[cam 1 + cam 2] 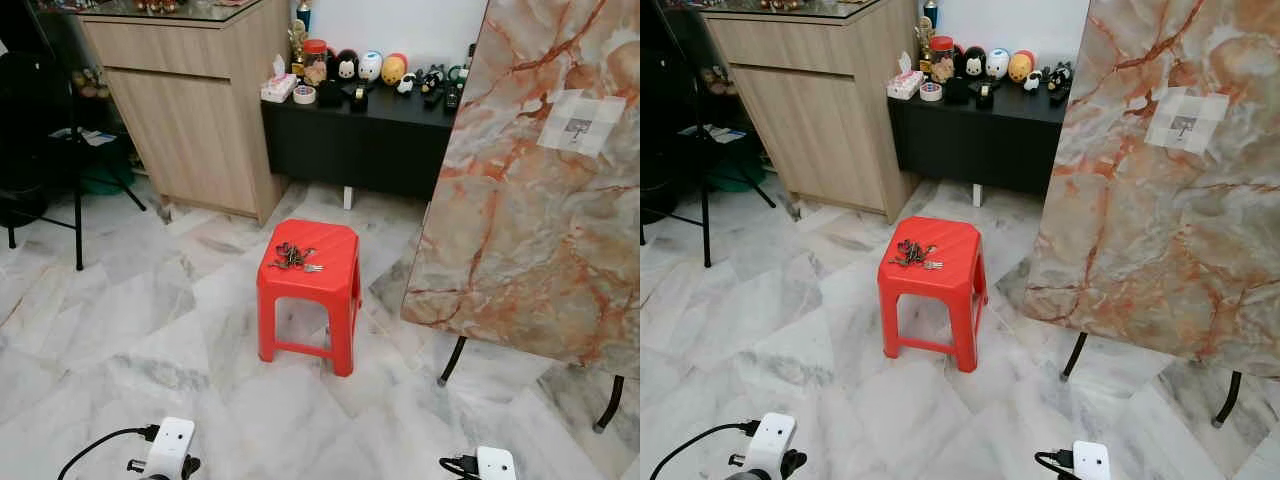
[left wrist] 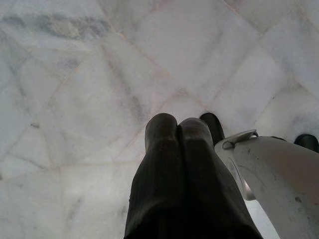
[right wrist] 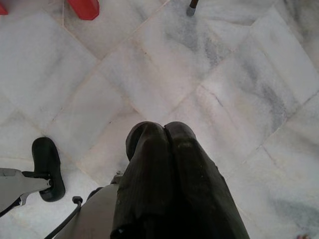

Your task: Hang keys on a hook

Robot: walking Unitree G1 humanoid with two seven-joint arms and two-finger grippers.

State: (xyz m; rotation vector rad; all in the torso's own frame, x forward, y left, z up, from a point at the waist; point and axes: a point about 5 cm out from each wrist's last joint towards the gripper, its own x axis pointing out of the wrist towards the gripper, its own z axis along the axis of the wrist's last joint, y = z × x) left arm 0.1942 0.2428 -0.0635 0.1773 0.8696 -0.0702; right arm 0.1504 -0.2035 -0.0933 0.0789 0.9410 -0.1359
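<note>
A bunch of keys [image 1: 292,257] lies on top of a red plastic stool [image 1: 312,289] in the middle of the marble floor. On the right, a marble-patterned board [image 1: 540,180] leans on black legs, with a small hook [image 1: 578,127] on a pale square patch near its top. Both arms hang low at my sides. My left gripper [image 2: 177,127] is shut, pointing at the floor, with nothing in it. My right gripper [image 3: 164,130] is likewise shut and empty above the floor tiles.
A wooden cabinet [image 1: 190,110] stands at the back left. Beside it a low black sideboard [image 1: 360,135] carries toys, tape and a tissue box. A black stand [image 1: 60,180] is at the far left. Open floor lies between me and the stool.
</note>
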